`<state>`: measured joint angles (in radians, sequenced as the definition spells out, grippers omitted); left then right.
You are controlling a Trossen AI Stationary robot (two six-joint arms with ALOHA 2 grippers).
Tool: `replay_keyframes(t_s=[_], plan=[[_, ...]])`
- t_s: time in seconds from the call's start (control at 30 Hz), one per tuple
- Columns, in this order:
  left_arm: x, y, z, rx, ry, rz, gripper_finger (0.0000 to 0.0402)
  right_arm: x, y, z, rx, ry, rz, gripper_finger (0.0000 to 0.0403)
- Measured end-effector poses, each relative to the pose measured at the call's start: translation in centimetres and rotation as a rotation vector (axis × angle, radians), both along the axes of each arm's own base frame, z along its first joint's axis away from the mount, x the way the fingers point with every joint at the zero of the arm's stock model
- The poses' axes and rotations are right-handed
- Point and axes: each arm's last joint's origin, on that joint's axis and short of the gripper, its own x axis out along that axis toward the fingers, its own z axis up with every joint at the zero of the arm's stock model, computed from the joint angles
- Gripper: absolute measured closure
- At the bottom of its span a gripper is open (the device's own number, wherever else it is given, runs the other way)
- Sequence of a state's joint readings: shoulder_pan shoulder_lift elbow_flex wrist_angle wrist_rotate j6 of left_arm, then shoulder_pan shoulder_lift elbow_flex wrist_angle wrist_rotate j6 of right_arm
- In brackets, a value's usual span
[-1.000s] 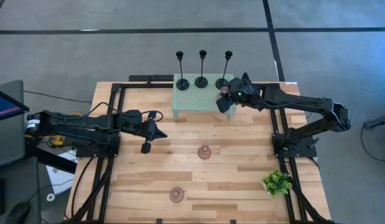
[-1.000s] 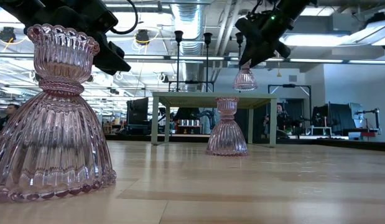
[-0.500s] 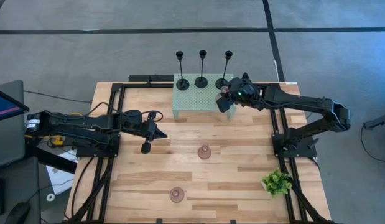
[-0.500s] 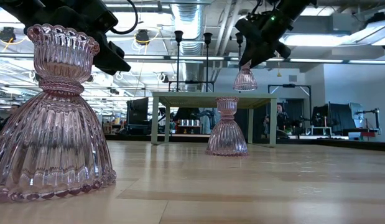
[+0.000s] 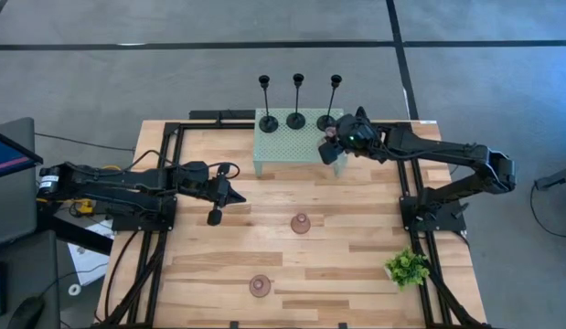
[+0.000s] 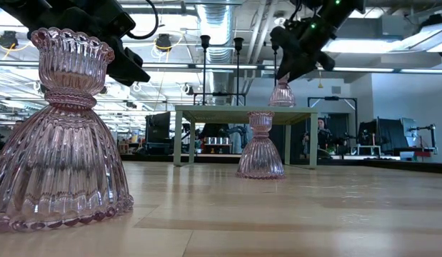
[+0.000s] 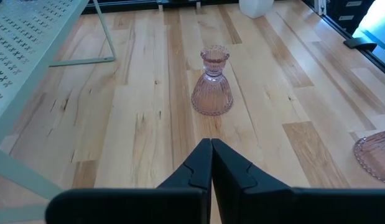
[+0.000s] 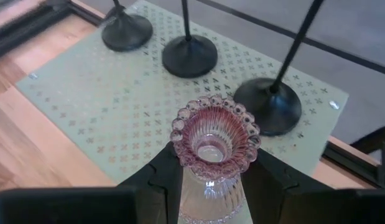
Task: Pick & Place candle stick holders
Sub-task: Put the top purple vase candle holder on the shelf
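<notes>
Right gripper (image 8: 208, 180) clamps a pink ribbed glass candle holder (image 8: 212, 146) upright on the mint-green mesh shelf (image 8: 86, 99), beside three black holders, presumably for release. Left gripper (image 7: 211, 163) idles closed.

Three black candle holders (image 5: 295, 119), three pink glass holders (image 5: 301, 223), one plant (image 5: 407, 268), one shelf (image 5: 283, 146)

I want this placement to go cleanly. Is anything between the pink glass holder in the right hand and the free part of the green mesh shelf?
Nothing visible. The right hand holds the pink ribbed glass candle holder over the mint-green mesh shelf, whose near part lies bare. The three black stemmed holders stand along the far edge, the nearest one close beside the glass.
</notes>
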<state>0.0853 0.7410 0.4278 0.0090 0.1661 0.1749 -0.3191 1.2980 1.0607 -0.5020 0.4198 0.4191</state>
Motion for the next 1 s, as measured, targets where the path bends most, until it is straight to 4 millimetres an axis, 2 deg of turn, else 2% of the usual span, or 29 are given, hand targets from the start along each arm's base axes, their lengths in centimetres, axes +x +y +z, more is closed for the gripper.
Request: replay_keyframes(t_s=[1.0], plan=[[0.00,0.01,0.00,0.000,0.000,0.000,0.0395,0.08,-0.08,0.11,0.013,-0.036,-0.023,0.0285]])
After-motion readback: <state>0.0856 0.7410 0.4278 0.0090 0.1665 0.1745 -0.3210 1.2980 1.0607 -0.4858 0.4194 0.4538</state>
